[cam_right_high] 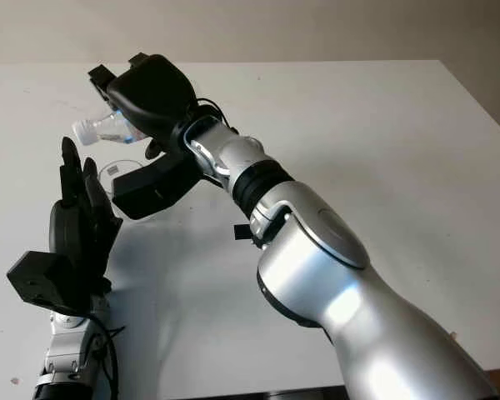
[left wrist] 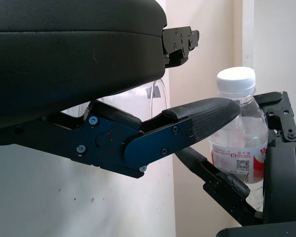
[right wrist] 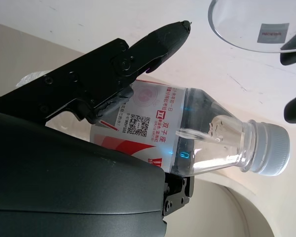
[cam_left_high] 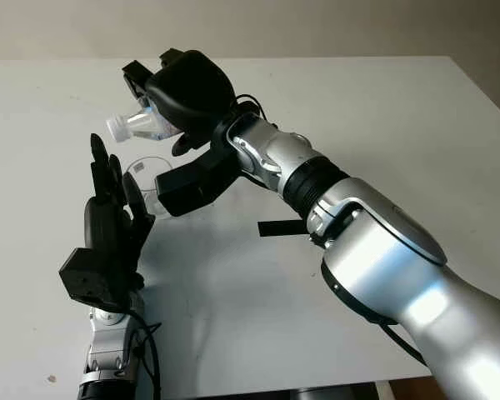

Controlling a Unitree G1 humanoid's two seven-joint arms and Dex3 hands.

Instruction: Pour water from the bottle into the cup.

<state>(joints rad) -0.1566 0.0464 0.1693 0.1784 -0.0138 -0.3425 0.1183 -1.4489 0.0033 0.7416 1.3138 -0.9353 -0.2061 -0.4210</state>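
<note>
1. Above the far left part of the white counter, the right hand is clenched round the bottle, holding it clear of the surface
2. Bottle: clear plastic, white cap still screwed on, red and white label with a QR code. It is tilted well over, close to lying sideways, cap end pointing towards the left edge of the counter and slightly down
3. Water is visible inside the bottle near the neck in the right wrist view; none seen leaving it
4. Cup: clear plastic, standing upright on the counter just below and slightly nearer than the bottle's cap, with a small grey sticker on its wall. Whether anything is in it, I cannot tell
5. Bottle cap and cup rim are near each other but apart
6. Left hand: released, holding nothing, held roughly level just beside the cup on its near left side, fingers pointing to the far edge of the counter. Contact with the cup cannot be judged from the head views
7. Left wrist view: one finger of the left hand reaches across in front of the bottle; cup wall sits between the hand's shell and that finger
8. Black strip lies flat on the counter beside the right forearm, well apart from the cup
</note>
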